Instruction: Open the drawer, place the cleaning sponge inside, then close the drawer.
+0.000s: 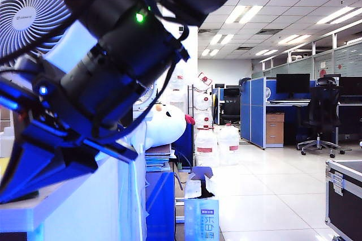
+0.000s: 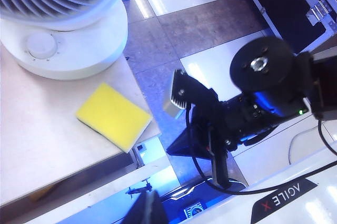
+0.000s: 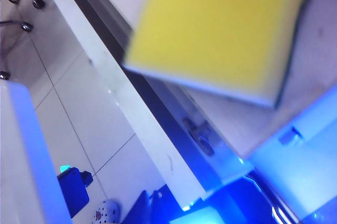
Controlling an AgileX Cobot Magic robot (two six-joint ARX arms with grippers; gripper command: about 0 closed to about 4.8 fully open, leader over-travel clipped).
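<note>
Office floor tiles and partitioned desks fill the background of the exterior view, whose left half is blocked by a dark arm (image 1: 113,54) close to the lens. White tabletop (image 2: 42,129) carries the cleaning sponge (image 2: 115,116), which lies flat, yellow face up, at the table's front corner, just beside the round base of the white fan (image 2: 73,40) and apart from it. Its long axis runs obliquely to the table edge, one corner reaching almost to that edge. Below the edge, the right wrist view shows the drawer (image 3: 152,129) front standing slightly out from the table body, with a dark gap behind it; how far it is open cannot be judged. The right gripper (image 2: 218,153) hangs off the table's front edge, about level with the tabletop and near the sponge's corner, its jaws clenched with nothing seen between them; the sponge lies inward of it. The left gripper is shut on nothing; its camera looks down on the sponge from above. The right arm appears the nearer to drawer and sponge.
</note>
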